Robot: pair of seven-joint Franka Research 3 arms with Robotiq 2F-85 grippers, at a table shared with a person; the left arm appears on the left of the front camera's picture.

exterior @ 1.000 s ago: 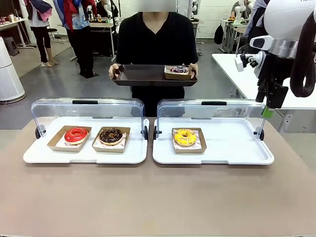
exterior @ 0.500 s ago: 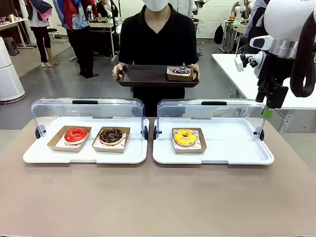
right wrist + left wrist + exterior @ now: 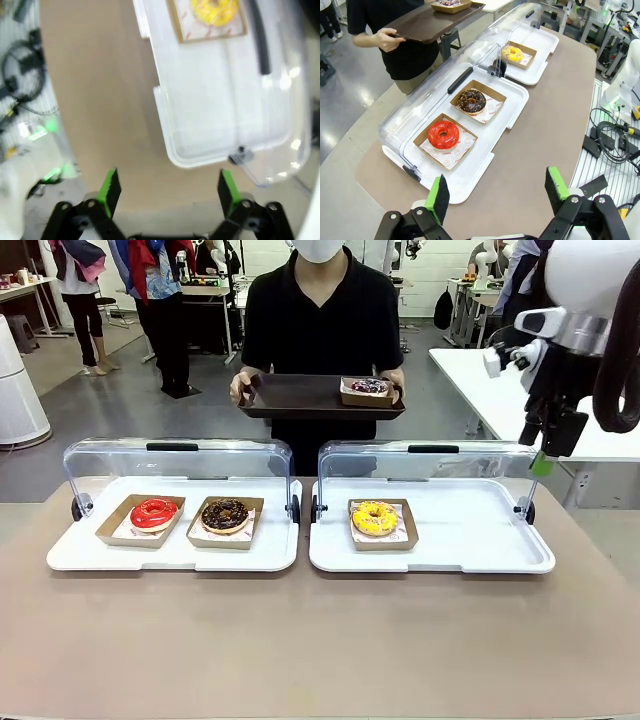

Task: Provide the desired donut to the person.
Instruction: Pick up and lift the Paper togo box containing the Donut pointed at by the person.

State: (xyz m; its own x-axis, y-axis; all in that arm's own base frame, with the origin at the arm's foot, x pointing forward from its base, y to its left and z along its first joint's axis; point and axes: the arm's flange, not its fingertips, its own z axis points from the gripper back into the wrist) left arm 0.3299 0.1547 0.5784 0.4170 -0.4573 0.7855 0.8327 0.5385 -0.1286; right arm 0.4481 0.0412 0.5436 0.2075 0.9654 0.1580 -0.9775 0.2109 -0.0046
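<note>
While near white tray (image 3: 480,552), R pincer (image 3: 541,464) empty.

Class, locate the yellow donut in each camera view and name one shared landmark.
Front view: yellow donut, right of centre.
Left wrist view: upper middle.
Right wrist view: top edge, partly cut off.
Shared landmark: the white display tray under it.

My left tool (image 3: 497,187) and right tool (image 3: 167,186) are black with green pads (image 3: 555,182). The tabletop (image 3: 300,640) is tan, the trays (image 3: 470,530) white; a red donut (image 3: 153,512), a sprinkled dark-brown donut (image 3: 225,514), a yellow donut (image 3: 375,517).
</note>
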